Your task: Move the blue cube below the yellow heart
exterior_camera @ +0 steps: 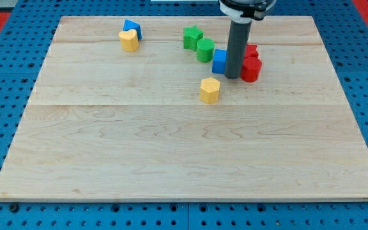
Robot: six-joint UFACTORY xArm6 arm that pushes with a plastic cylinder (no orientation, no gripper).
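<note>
My tip point(232, 77) is a bare rod with no claw to open or close. It touches the right side of the blue cube point(220, 61). From that cube, the yellow heart point(128, 40) lies well left near the board's top; a red block point(251, 69) sits just right. The cube looks light, rigid and likely to slide easily; push flat faces, not corners.

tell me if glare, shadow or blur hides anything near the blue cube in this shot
Camera view: even, soft light, no glare on the pale wooden board; small faint shadows under the blocks; the blue cube is sharp, though the dark rod covers its right edge; my tip sits between it and the red cylinder; the rod's top is cropped.
</note>
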